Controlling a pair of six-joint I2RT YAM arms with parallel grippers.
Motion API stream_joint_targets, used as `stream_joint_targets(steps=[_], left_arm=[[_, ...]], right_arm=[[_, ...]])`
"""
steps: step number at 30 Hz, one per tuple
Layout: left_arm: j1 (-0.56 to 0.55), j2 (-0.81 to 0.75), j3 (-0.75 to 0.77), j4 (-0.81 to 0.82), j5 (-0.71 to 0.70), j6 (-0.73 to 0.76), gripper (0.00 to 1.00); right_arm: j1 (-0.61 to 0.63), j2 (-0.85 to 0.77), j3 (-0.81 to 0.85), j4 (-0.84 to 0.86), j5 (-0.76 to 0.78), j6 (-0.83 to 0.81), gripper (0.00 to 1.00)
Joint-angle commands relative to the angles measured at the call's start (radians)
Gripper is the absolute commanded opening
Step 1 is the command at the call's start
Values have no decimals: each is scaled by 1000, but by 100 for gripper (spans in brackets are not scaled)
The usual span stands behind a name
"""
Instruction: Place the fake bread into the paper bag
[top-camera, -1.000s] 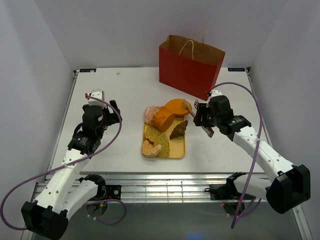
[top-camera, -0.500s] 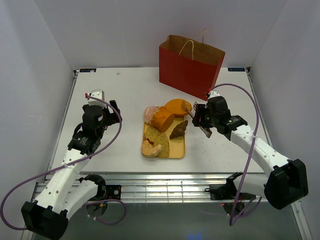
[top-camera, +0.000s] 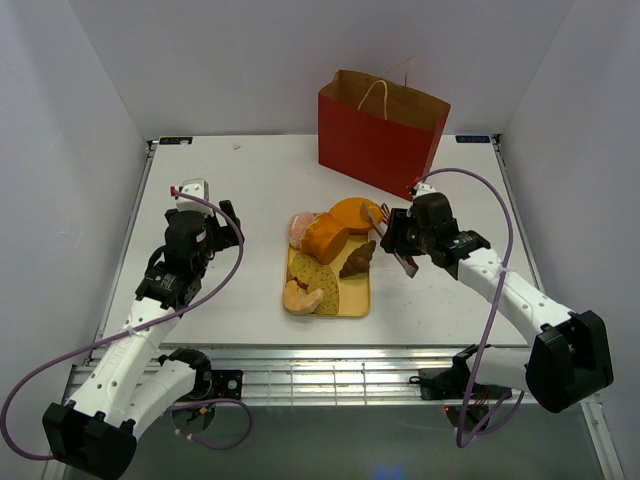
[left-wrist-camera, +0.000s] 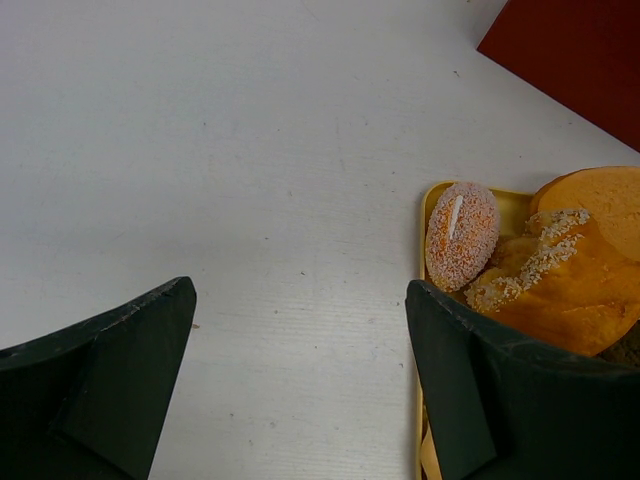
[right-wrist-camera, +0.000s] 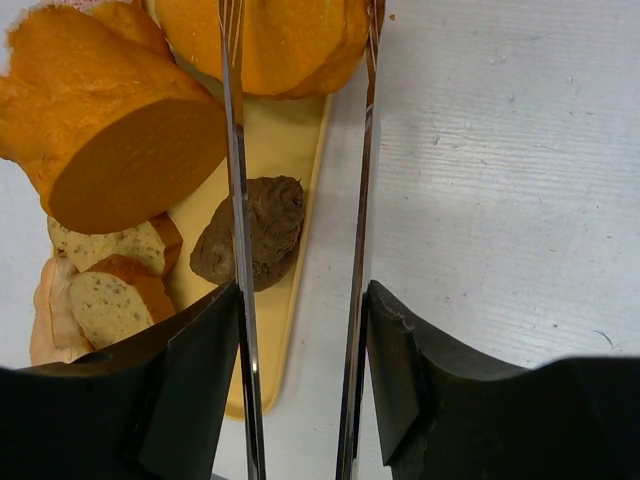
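Observation:
The fake bread lies on a yellow tray (top-camera: 362, 292): an orange bun (top-camera: 352, 213), an orange-brown loaf (top-camera: 325, 237), a dark croissant (top-camera: 358, 259), speckled slices (top-camera: 318, 277) and pinkish rolls (top-camera: 300, 228). The red paper bag (top-camera: 380, 135) stands upright behind the tray. My right gripper (top-camera: 400, 240) is shut on metal tongs (top-camera: 378, 215). In the right wrist view the tongs' arms (right-wrist-camera: 233, 150) stand apart over the croissant (right-wrist-camera: 275, 220) and bun (right-wrist-camera: 290, 50). My left gripper (top-camera: 228, 222) is open and empty, left of the tray.
The left wrist view shows a pink roll (left-wrist-camera: 461, 234), the loaf (left-wrist-camera: 560, 290) and the bag's corner (left-wrist-camera: 580, 50) to the right of bare white table. White walls enclose the table on three sides.
My right gripper has moved a little left with the tongs, closer to the tray's right edge. The left arm has not moved.

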Motion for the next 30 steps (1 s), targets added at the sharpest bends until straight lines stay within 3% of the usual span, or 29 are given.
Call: stream_joint_targets(steps=[1,19,30], left_arm=[[-3,-19,12,12,-5,11,96],[-5,-23,12,12,-11,10,96],[-5,-22,12,12,-8,8,96]], right_arm=[[-6,-4,-12,58,-24,15,55],[-10,-57,85,-1,-53,-19,8],[-10,-90,208,-80,11,-86,8]])
